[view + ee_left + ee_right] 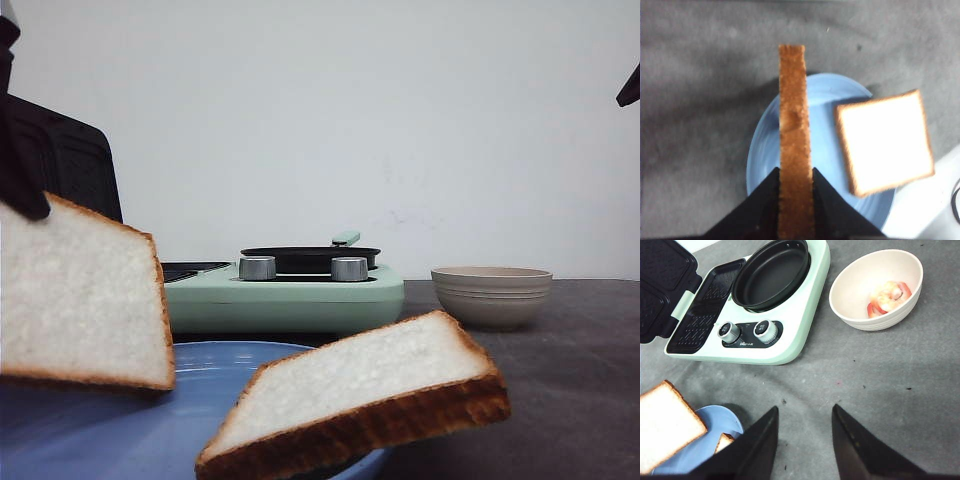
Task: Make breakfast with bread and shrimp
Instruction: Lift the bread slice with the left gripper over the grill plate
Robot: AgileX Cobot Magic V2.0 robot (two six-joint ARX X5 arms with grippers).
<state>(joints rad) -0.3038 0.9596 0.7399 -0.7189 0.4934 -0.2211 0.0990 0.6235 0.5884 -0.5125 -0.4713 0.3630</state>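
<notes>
At the lower centre of the front view, one slice of bread point(360, 400) is seen lying tilted over the rim of the blue plate point(110, 420), its white crumb soft and porous, its crust browned and rough. At the left edge a second slice point(80, 300) is held lifted above the plate, pinched on edge between the closed jaws of the left gripper point(796, 187); it is probably kept raised so that it can be carried to the cooker. In the right wrist view the right gripper point(805, 425) is shown with its jaws parted and nothing between them, hanging over the grey, matte surface point(900, 390), seemingly kept free for the shrimp. Further back, at mid-frame, the mint-green breakfast maker point(285, 295) is seen, with two metal knobs point(257, 268), a round black pan point(310, 257) and its ridged sandwich lid point(660, 285) left open. At the right, the shrimp point(888, 296), glossy and orange-red, is held in a smooth beige bowl point(491, 295).
</notes>
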